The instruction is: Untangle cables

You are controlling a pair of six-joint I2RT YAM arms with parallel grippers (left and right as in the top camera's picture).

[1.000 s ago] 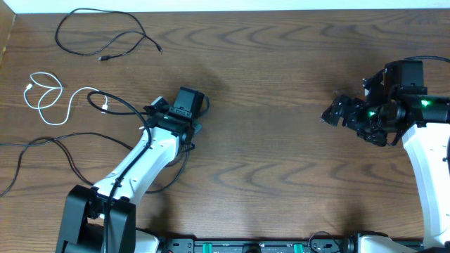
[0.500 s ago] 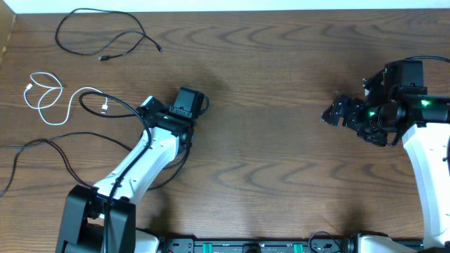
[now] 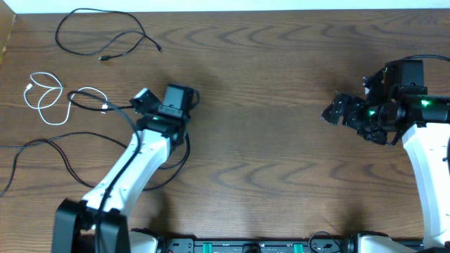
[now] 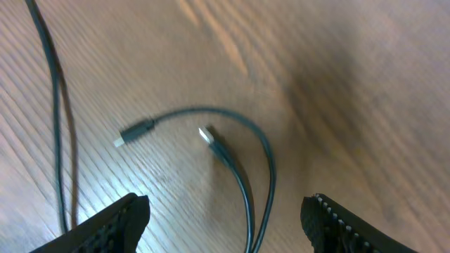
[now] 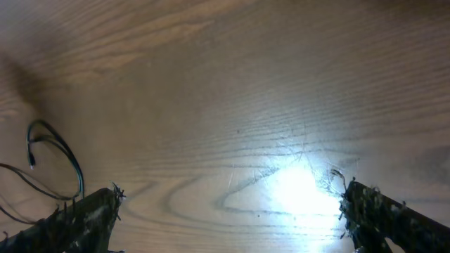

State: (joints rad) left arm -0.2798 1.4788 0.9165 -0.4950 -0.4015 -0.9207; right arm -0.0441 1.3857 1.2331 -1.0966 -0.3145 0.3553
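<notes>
Three cables lie at the table's left. A short black cable (image 3: 59, 31) curls at the far corner. The white cable (image 3: 72, 109) loops below it, its plug close to my left gripper (image 3: 143, 104). The long black cable (image 3: 42, 139) runs from the left edge under my left arm. In the left wrist view my left gripper (image 4: 225, 214) is open, and two black cable (image 4: 271, 169) strands pass loosely between its jaws. Two small plug ends lie just ahead. My right gripper (image 3: 334, 112) hangs open over bare wood at the right, holding nothing (image 5: 228, 200).
The table's left edge (image 3: 5, 42) lies close to the cables. A thick black cord hangs from the right arm (image 3: 422, 60). A dark cable loop (image 5: 60, 158) shows far off in the right wrist view.
My left gripper has gone from shut to open and let go of the black cable. It has shifted a little left, and the black loop near the white plug moved left too. The right arm is still.
</notes>
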